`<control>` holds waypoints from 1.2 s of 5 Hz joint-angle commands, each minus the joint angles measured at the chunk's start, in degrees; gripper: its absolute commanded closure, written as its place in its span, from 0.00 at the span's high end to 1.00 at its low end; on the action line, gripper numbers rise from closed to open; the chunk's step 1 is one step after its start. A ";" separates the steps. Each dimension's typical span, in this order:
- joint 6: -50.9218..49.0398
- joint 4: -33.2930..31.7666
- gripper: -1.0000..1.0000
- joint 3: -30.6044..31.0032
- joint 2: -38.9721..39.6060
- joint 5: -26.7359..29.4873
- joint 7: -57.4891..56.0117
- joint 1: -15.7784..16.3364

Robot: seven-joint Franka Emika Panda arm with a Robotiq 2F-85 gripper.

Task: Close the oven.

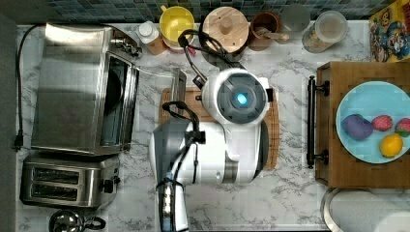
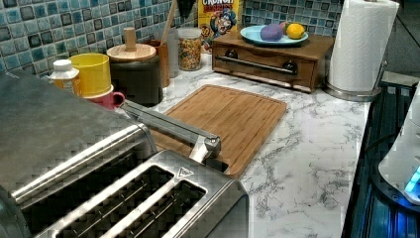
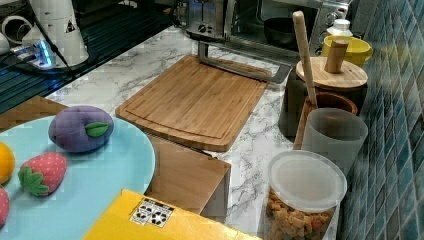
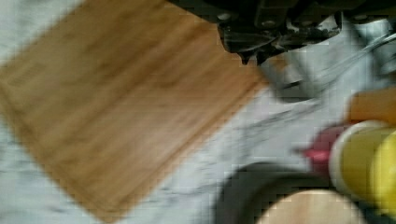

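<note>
The oven (image 1: 72, 87) stands at the top view's left, a steel box with a brushed flat top. Its glass door (image 1: 154, 79) hangs open and lies flat over the counter, with the bar handle (image 1: 179, 86) at the edge of the cutting board. The left view shows the oven top (image 2: 49, 124) and the handle (image 2: 168, 124); the right view shows the open oven (image 3: 280, 22) with its handle (image 3: 240, 67) low over the board. In the wrist view my gripper (image 4: 252, 55) hovers close beside one end of the handle (image 4: 289, 77). The white arm (image 1: 227, 125) covers the gripper in the top view.
A bamboo cutting board (image 1: 273, 125) lies under the arm. A two-slot toaster (image 1: 67, 181) sits beside the oven. A yellow cup (image 1: 176, 23), a wood-lidded jar (image 1: 225, 28) and other jars line the tiled wall. A wooden drawer box (image 1: 329, 145) carries a blue plate (image 1: 372, 96) of toy fruit.
</note>
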 commanded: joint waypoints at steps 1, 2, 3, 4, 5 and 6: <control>9.23 -22.71 0.00 -6.44 -13.55 13.89 -24.96 0.51; 11.35 -25.42 0.00 -10.02 -12.43 20.29 -38.36 2.89; 10.14 -23.81 0.00 -10.30 -9.14 25.24 -45.09 5.22; 8.41 -21.73 0.00 -10.58 -5.98 28.61 -50.66 8.28; 11.45 -23.32 0.00 -9.55 -6.48 34.55 -56.36 8.16; 13.00 -21.66 0.00 -9.16 -1.96 39.98 -60.47 7.54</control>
